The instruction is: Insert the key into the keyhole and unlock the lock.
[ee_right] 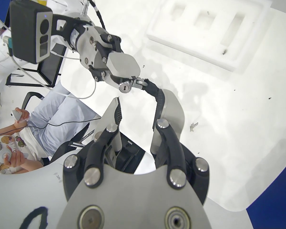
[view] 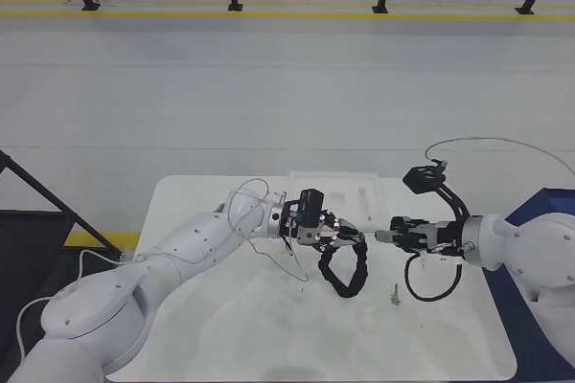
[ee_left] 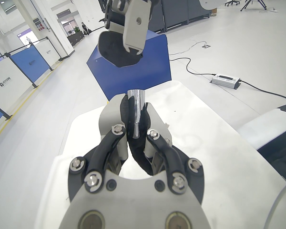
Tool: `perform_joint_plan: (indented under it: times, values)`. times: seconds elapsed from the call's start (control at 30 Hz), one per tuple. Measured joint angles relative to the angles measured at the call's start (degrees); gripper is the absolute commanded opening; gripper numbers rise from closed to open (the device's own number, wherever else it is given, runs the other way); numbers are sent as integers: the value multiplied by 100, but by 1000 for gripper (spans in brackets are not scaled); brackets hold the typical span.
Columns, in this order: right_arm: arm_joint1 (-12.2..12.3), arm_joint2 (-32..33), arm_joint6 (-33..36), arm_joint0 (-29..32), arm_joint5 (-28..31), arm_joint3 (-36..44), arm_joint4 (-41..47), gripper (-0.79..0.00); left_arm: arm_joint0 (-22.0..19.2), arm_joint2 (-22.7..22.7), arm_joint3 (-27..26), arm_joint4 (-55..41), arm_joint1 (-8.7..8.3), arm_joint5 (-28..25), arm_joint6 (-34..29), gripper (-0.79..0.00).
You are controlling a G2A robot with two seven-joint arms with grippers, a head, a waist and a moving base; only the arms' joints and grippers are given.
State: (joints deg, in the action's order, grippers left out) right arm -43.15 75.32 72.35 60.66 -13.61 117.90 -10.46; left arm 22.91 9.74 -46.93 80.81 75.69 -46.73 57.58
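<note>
My left pincer [ee_left: 133, 106] is clamped shut on the lock [ee_left: 136, 111]. In its own wrist view the chrome barrel stands gripped between the black pads [ee_left: 125, 117], with its top end poking out past the fingertips. My right pincer [ee_right: 137, 97] is open, its two fingers only part open with bare air between them, gripping nothing. It faces the left pincer [ee_right: 131, 82] at close range without touching it or the lock. The right wrist view gives me what the left cannot: the round end face of the lock [ee_right: 124, 87] with its keyhole turned toward my open fingers, and the black cable [ee_right: 155, 90] leaving the barrel sideways. The left wrist view shows the barrel only from the side, with the right pincer [ee_left: 131, 48] hanging above and beyond it. From the top view I get the layout. Both pincers meet nose to nose over the middle of the white table [view: 220, 326], left pincer [view: 337, 230] and right pincer [view: 379, 236] just apart, and the cable [view: 350, 273] droops in a loop below the left one. A white foam tray [view: 350, 191] lies on the table behind them. A small grey thing [view: 395, 293] lies on the table near my right pincer, too small for me to tell whether it is the key.
</note>
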Motion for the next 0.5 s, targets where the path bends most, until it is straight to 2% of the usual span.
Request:
perform_joint_plan:
  times: [0.2,0.33,0.5]
  values:
    - [39,-56,221,205,89,-419,-260,-483,-2,0,49,-35,-129,-30,-31,-785]
    - [38,-302,398,203,102,-821,-568,-483,11,0,-36,-102,-276,-18,-18,-785]
    - [-12,-718,621,12,-204,-1416,-920,-502,28,0,-238,-130,-452,-3,-3,-785]
